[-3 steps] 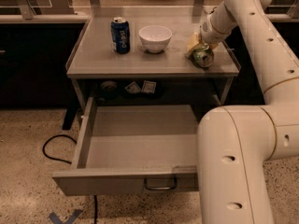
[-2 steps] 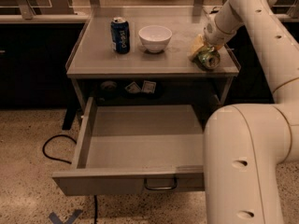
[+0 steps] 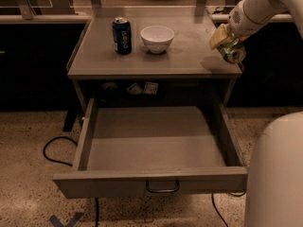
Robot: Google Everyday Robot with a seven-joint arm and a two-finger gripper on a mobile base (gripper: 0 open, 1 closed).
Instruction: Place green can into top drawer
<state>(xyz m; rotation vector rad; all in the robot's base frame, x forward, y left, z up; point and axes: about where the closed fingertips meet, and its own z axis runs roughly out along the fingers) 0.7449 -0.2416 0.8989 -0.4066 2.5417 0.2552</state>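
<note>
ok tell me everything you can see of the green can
The green can is a small metal drink can, green on the side with a silver end facing down and toward the camera. It is tipped well off upright, almost on its side. The tool is shut on it from above, over the right front corner of the table. It looks lifted off the tabletop, with a shadow beneath it. The drawer below stands open, and the can is not in it yet.

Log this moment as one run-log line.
gripper: shut on green can, tilted, over right edge of table | top drawer: open, can not inside | blue can, bowl: on table
</note>
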